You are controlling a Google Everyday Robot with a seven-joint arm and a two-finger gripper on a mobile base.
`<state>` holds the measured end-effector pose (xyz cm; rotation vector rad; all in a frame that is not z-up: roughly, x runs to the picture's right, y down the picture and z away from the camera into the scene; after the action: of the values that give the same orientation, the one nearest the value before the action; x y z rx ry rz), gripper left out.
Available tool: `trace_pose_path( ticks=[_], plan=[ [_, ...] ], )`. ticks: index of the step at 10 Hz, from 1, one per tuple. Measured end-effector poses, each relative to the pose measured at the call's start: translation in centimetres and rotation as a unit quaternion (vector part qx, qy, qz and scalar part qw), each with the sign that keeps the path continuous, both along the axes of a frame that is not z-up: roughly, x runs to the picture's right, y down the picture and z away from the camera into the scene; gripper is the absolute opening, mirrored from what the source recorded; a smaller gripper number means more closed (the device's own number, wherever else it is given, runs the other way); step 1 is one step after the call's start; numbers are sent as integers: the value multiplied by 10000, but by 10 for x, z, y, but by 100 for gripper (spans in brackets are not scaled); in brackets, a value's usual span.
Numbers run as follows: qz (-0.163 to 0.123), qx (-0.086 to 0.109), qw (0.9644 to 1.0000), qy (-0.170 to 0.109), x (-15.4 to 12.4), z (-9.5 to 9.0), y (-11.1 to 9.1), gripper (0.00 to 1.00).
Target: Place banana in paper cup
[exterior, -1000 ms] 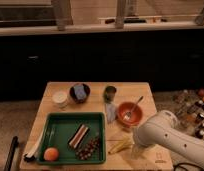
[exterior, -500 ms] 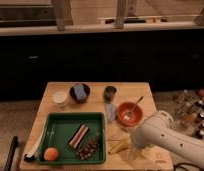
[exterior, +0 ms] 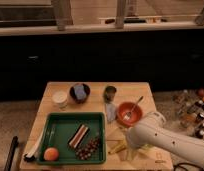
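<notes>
Reaching in from the lower right, the white arm (exterior: 162, 141) bends low over the wooden desk (exterior: 145, 90), its gripper (exterior: 126, 149) down just beside the banana (exterior: 116, 148) at the front edge; I cannot tell its state. Dark cabinets stand behind. One banana, one paper cup (exterior: 60, 99) at the far left, two bowls, one green tray (exterior: 55, 131) and one orange (exterior: 51, 153).

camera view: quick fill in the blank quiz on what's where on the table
1. The orange lies in the green ___.
2. The banana lies on the ___, not in the paper cup.
3. The gripper is low beside the banana, near the red bowl that holds a ___.
Missing words: tray; table; spoon.
</notes>
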<state>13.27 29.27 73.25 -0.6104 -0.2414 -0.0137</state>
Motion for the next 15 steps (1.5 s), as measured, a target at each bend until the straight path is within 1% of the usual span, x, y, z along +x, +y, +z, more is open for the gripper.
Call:
trace_pose_path(
  ticks=[3, 4, 5, 7, 9, 10, 12, 15],
  plan=[
    [-151, -154, 9996, -157, -9, 14, 7, 80],
    [-170, -203, 9995, -175, -9, 18, 10, 78],
    [-165, -238, 9994, -196, -9, 22, 11, 72],
    [-154, -327, 9991, -234, -8, 30, 14, 49],
    [-168, -387, 9988, -244, -8, 36, 17, 32],
    [-179, -425, 9986, -241, -8, 40, 18, 18],
    [-229, -399, 9987, -240, -7, 40, 17, 1],
    [-390, -210, 9985, -318, -5, 22, 2, 0]
  ],
)
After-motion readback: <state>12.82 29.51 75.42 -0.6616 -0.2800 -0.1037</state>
